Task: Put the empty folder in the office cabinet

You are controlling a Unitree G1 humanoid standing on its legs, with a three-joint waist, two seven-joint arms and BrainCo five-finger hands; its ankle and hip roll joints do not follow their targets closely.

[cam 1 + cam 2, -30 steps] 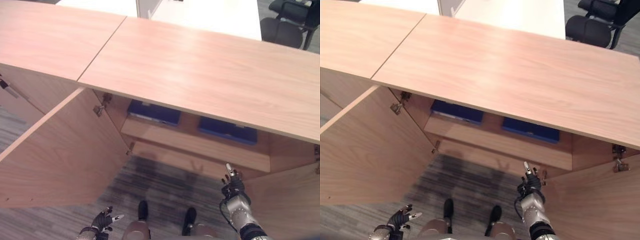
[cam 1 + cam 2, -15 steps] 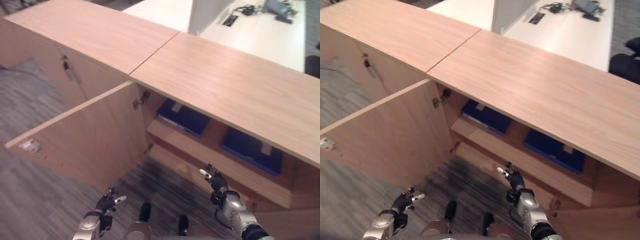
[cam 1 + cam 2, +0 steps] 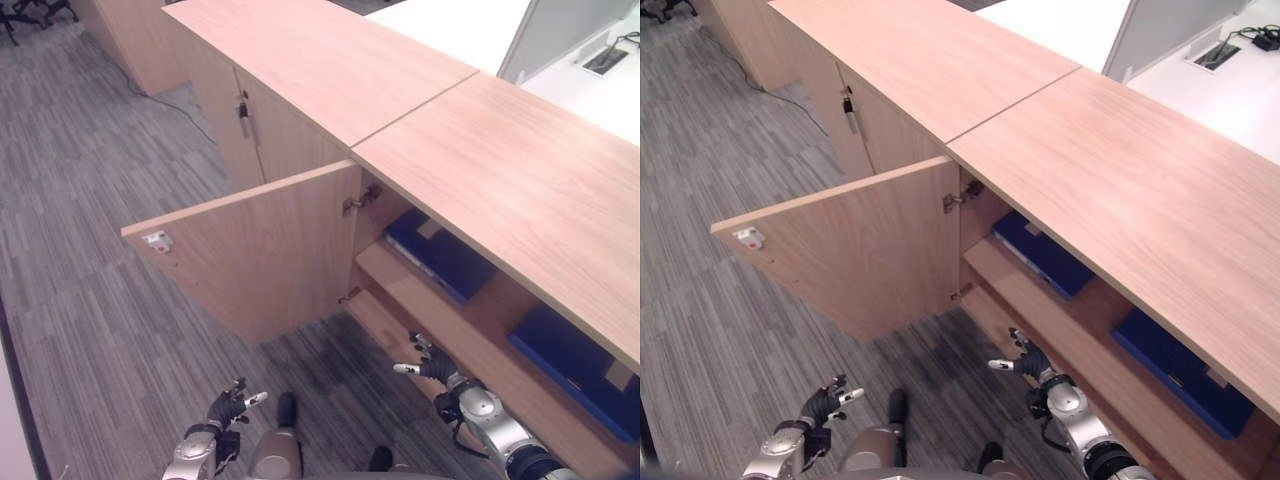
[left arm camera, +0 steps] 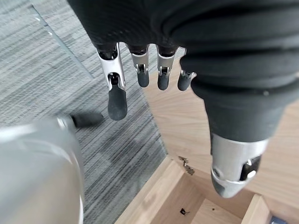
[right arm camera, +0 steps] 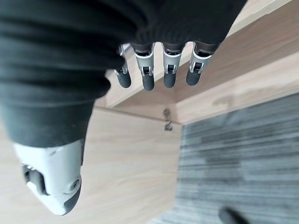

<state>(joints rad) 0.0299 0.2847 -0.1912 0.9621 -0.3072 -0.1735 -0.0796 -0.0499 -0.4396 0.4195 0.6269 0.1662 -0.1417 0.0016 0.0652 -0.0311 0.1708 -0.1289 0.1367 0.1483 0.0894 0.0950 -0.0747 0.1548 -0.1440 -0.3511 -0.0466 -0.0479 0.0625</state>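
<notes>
A low wooden office cabinet (image 3: 480, 150) is seen from above, its left door (image 3: 260, 250) swung wide open over grey striped carpet (image 3: 90, 250). Compared with a second ago the whole view has swung leftward: the cabinet now runs diagonally and more carpet is seen, so the camera has turned rather than the furniture.

On the shelf (image 3: 440, 320) inside, two dark blue folders are lying flat: one folder (image 3: 440, 255) just beyond and above the right hand's fingertips, a second folder (image 3: 580, 365) farther along the shelf, away from those fingers. Which of them is the empty one cannot be told.

The right hand (image 3: 440, 372) is held low before the shelf's front edge, clear of it, fingers loosely spread and nothing grasped; its wrist view shows straight fingers (image 5: 147, 77) with wood and carpet past them. It has been lowered slightly since a second ago. The left hand (image 3: 228, 408) is hanging by the carpet, well short of the door, fingers (image 4: 117, 93) relaxed, apart and empty.

With both hands empty and folders already shelved, the placing is judged done, leaving perhaps the door to close.
</notes>
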